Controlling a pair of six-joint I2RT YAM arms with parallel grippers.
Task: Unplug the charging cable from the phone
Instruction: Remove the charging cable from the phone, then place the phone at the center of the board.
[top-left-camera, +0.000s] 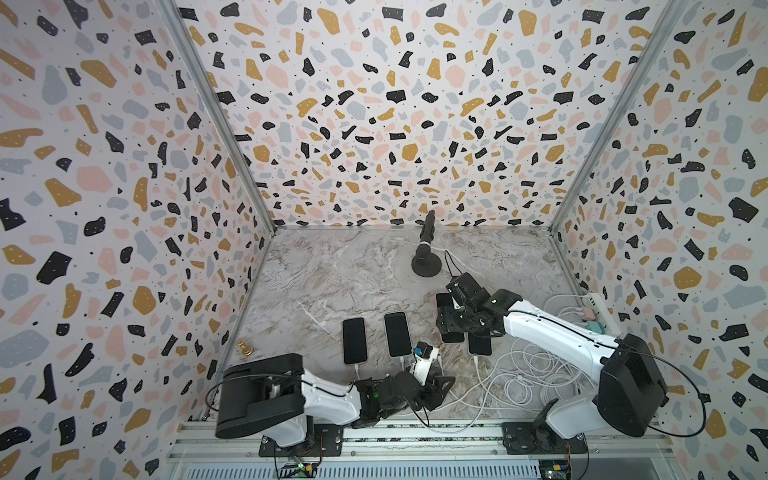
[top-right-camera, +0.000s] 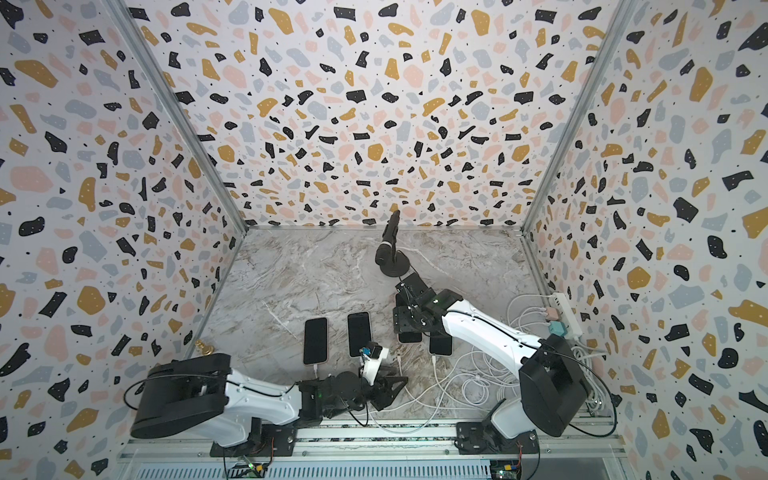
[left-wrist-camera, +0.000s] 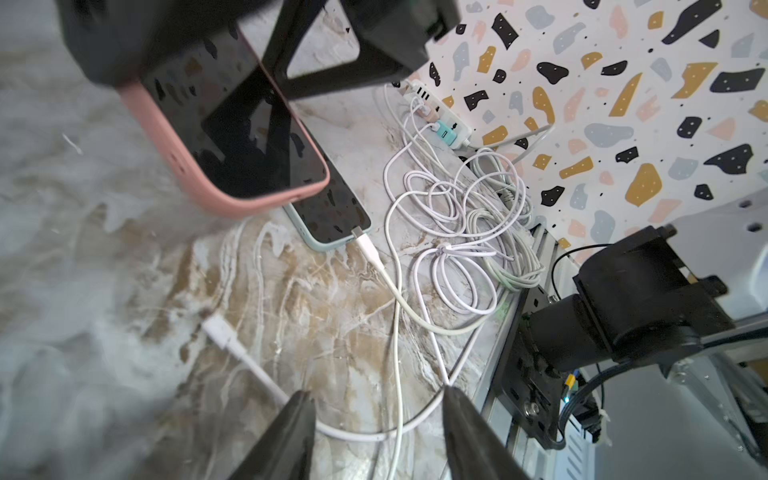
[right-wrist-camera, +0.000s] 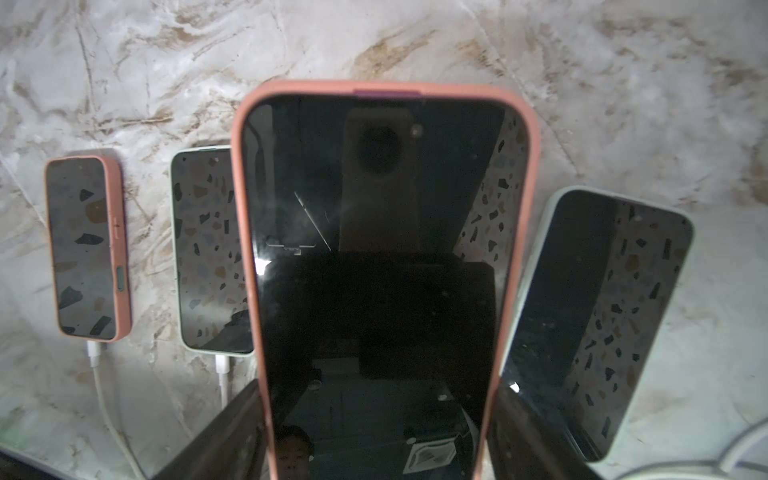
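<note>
The phone (right-wrist-camera: 382, 249), dark-screened in a pink case, is lifted off the marble table with my right gripper (right-wrist-camera: 378, 415) shut on its long sides. In both top views that gripper (top-left-camera: 449, 311) (top-right-camera: 409, 309) hovers at centre right, covering most of the phone. In the left wrist view the phone's (left-wrist-camera: 232, 137) lower end has nothing plugged in. The charging cable's loose white plug (left-wrist-camera: 218, 330) lies on the table below it. My left gripper (left-wrist-camera: 378, 415) (top-left-camera: 440, 386) is open, its fingers (left-wrist-camera: 291, 436) astride the cable, not touching it.
Three other phones lie on the table, a pink one (top-left-camera: 354, 340) and two mint ones (top-left-camera: 397, 334) (left-wrist-camera: 332, 216), all but the right-hand mint one with a cable plugged in. A tangle of white cables (top-left-camera: 536, 370) runs to a power strip (top-left-camera: 598, 311). A black stand (top-left-camera: 426, 257) is at the back.
</note>
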